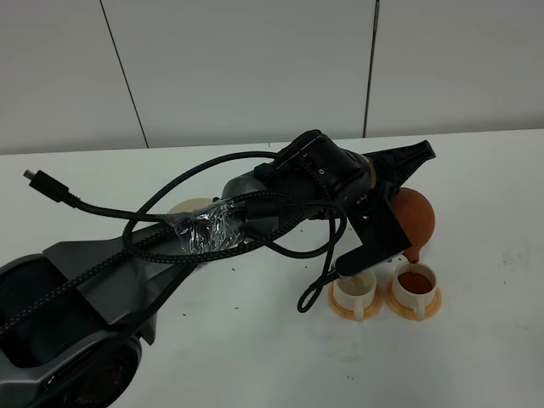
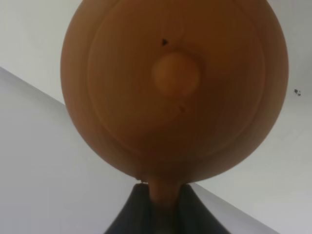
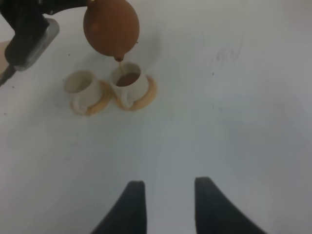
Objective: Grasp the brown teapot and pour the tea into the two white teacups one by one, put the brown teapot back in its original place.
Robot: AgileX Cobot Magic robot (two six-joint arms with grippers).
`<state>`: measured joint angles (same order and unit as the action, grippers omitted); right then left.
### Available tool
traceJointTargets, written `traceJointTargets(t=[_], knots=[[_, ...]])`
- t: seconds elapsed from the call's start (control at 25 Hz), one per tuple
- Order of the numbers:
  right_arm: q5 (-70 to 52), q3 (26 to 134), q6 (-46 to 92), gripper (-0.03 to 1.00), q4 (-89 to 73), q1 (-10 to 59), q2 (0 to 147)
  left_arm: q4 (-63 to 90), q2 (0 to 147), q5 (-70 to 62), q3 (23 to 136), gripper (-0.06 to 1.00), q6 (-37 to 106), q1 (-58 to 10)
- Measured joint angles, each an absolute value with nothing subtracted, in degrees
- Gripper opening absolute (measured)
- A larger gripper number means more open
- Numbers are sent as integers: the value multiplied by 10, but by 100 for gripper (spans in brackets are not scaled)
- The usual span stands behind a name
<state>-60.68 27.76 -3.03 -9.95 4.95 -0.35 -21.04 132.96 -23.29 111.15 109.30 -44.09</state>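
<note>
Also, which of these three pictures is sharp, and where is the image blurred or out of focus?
Exterior high view: the sharpest, evenly lit, no glare; the two white teacups look clear. Left wrist view: the brown teapot fills the frame so closely that it is soft and out of focus. Right wrist view: hazy, cups and teapot slightly blurred.

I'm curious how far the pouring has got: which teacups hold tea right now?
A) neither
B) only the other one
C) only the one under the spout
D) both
C: the brown teapot pours into one teacup that is reddish with tea, while the other teacup shows a white, empty inside.
</note>
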Motion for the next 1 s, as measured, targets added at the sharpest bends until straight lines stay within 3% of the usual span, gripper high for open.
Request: traceJointTargets(t=[1.0], knots=[[-607,278,-30,24,-99,49,-4,-210,1330,-229,1111,17,1093,-441]])
